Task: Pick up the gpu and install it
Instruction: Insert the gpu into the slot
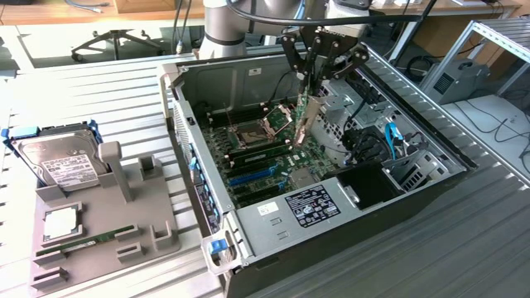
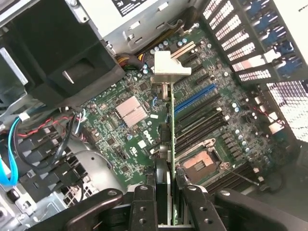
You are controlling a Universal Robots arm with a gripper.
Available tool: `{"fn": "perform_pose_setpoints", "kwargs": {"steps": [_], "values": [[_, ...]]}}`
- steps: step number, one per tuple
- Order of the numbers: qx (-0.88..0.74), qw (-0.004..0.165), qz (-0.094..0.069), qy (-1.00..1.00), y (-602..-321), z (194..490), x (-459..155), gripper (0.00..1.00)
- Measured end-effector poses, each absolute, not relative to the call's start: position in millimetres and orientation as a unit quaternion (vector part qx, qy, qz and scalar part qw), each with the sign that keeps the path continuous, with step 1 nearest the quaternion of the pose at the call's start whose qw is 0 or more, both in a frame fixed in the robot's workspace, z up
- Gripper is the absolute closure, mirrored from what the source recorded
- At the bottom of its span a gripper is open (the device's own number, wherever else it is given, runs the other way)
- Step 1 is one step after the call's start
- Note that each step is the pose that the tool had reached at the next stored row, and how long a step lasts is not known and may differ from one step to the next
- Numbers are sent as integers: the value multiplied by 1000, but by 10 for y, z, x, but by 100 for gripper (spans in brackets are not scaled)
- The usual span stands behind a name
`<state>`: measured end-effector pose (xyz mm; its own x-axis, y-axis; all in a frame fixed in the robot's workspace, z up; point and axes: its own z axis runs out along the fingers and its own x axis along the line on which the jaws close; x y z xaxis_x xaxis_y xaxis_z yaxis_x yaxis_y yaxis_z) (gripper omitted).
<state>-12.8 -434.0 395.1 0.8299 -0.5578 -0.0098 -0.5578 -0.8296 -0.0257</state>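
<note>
Ribbed grey metal workbench point(image 1: 83, 93) carries open grey desktop computer case point(image 1: 273, 226). Black linkage gripper point(image 1: 313, 84) partly closed, fingers clamping flat green gpu point(image 2: 169, 139) with silver bracket. Card upright, edge-down over green motherboard point(image 1: 273, 155) inside case.

- exterior view: bright, even light, daylight-like; the ribbed table point(image 1: 91, 93) washes out near white toward the exterior view's far left.
- computer case point(image 1: 273, 239) interior reads dimmer; its walls lay soft shade over the motherboard point(image 1: 286, 161).
- hard drive point(image 1: 62, 158) lid carries a pale sheen.
- wrist view: perforated panel point(image 2: 288, 106) blows out to white at one edge, holes lost in glare.
- black fan shroud point(image 2: 57, 57) sits in deep shadow, little detail.
- gpu point(image 2: 172, 125) end bracket point(image 2: 169, 70) glares pale against the darker board.
</note>
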Motion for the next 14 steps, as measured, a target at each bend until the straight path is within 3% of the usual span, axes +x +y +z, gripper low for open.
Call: {"fn": "perform_pose_setpoints", "kwargs": {"steps": [14], "values": [[-932,12,-1,363,-4340,3942,-128,74]]}}
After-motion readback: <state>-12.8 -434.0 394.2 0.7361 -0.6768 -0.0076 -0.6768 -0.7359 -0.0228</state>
